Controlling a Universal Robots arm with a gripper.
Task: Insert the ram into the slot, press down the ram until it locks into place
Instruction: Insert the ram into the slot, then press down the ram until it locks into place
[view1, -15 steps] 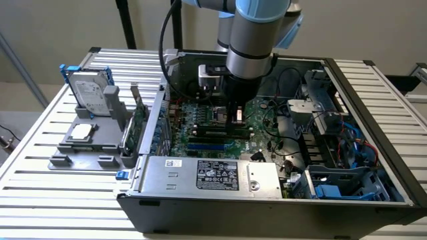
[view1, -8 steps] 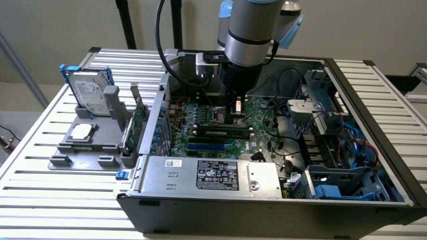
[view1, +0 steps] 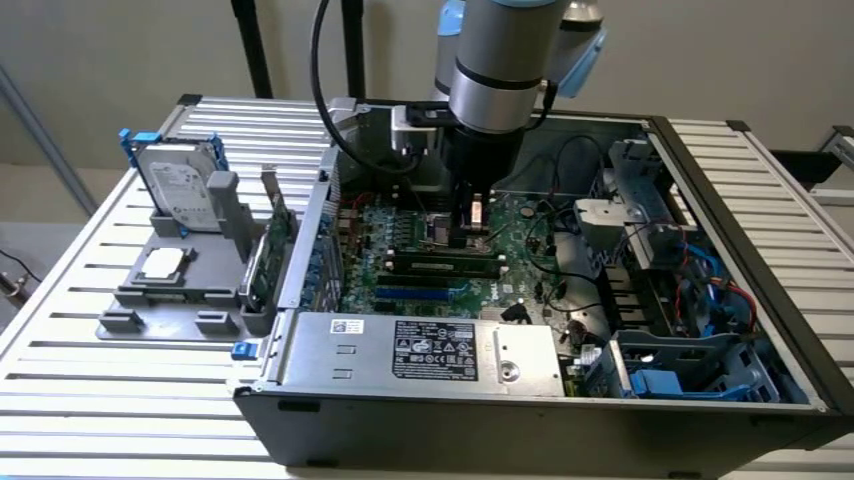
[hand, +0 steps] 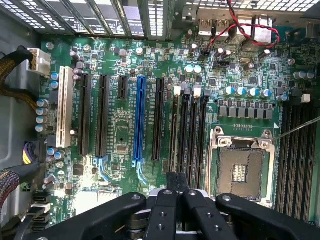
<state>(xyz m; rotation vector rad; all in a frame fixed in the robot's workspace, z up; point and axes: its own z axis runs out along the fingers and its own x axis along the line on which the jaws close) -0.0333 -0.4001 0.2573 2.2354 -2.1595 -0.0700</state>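
Observation:
The ram (view1: 441, 266), a long dark green stick with a pale label, lies lengthwise in a memory slot on the motherboard (view1: 400, 225) inside the open computer case. My gripper (view1: 474, 228) hangs straight down over the stick's end on the exterior view's right, just above it or touching it. In the wrist view the black fingers (hand: 167, 200) of my gripper (hand: 177, 182) are pressed together with nothing between them. They point at the row of black memory slots (hand: 190, 130) with white latches. I cannot make out the ram edge-on there.
A grey fixture (view1: 160, 300) on the exterior view's left holds an upright green expansion card (view1: 276, 250), a hard drive (view1: 180, 190) and a processor chip (view1: 163, 262). The power supply (view1: 414, 350) sits at the case front, with a drive cage and cables (view1: 667, 250) to its right. An empty processor socket (hand: 242, 170) lies beside the memory slots.

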